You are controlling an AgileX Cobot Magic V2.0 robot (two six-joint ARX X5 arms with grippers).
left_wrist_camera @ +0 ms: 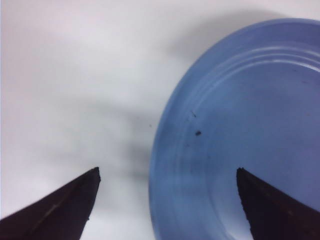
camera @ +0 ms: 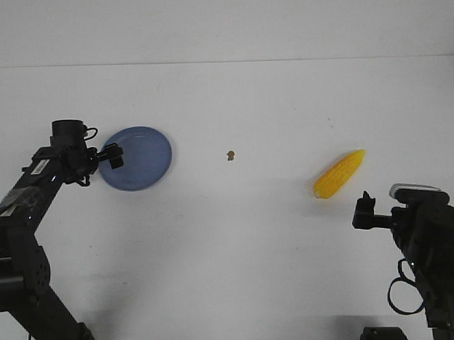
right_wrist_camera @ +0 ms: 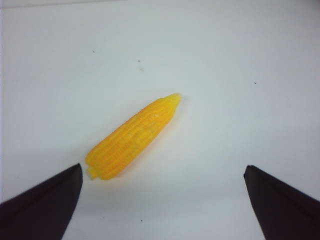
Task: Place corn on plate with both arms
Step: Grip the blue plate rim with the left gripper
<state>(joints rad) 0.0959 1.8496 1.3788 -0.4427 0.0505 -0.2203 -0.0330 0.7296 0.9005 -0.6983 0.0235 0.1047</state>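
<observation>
The yellow corn (camera: 339, 174) lies on the white table at the right, tapered end pointing away. It also shows in the right wrist view (right_wrist_camera: 133, 136). My right gripper (camera: 365, 208) is open and empty, held well above the table and away from the corn, not touching it (right_wrist_camera: 162, 170). The periwinkle-blue plate (camera: 145, 169) sits on the table at the left and holds nothing. My left gripper (camera: 112, 156) is open over the plate's left rim (left_wrist_camera: 167, 172); one finger is over the plate (left_wrist_camera: 165, 150), the other over the table.
A small brown speck (camera: 231, 155) lies on the table between the plate and the corn. The table's far edge meets a white wall at the back.
</observation>
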